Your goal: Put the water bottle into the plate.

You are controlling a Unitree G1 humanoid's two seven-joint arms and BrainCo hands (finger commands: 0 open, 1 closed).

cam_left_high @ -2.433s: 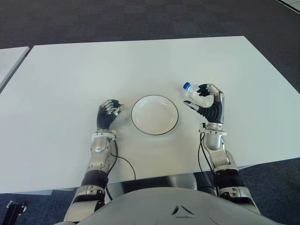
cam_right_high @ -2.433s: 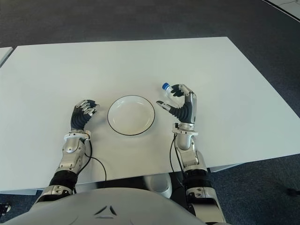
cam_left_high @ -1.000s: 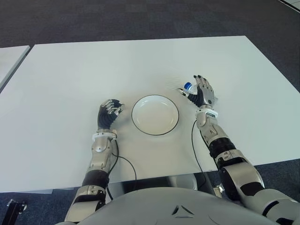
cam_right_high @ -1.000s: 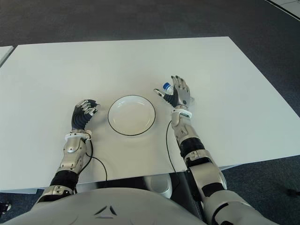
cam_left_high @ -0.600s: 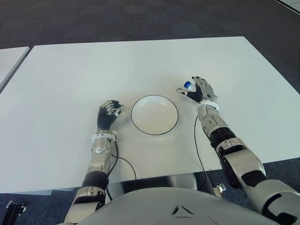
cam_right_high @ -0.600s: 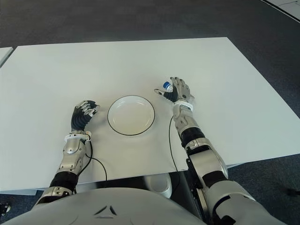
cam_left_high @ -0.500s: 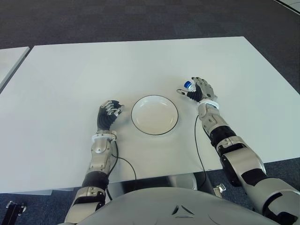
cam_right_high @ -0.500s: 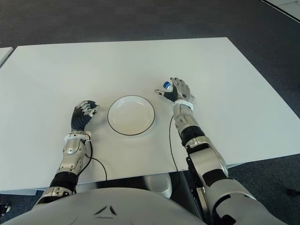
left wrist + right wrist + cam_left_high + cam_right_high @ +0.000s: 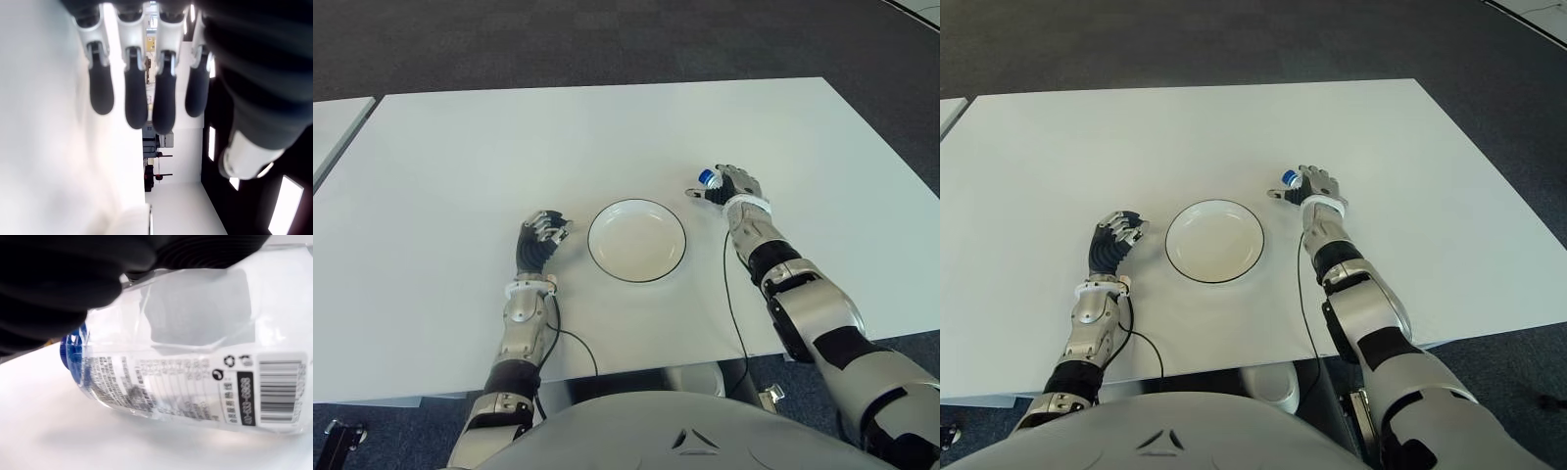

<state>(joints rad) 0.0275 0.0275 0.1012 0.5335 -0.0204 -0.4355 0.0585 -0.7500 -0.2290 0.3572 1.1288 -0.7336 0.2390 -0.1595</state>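
Observation:
The clear water bottle point(image 9: 195, 357) with a blue cap point(image 9: 705, 177) lies nearly on its side by my open right hand point(image 9: 734, 186). Hand and bottle are low over the white table point(image 9: 509, 137), a short way right of the plate and slightly farther back, with the cap pointing to the back left. The white plate point(image 9: 636, 242) with a dark rim holds nothing. My left hand point(image 9: 540, 240) shows just left of the plate, fingers point(image 9: 136, 98) curled and holding nothing.
A second white table edge point(image 9: 333, 122) shows at the far left. Dark carpet point(image 9: 607, 39) lies beyond the table. A black cable point(image 9: 573, 343) runs from my left wrist to the near table edge.
My right hand has turned palm-down and moved farther back and lower, to the bottle, which has stayed nearly on its side. The left hand has stayed put.

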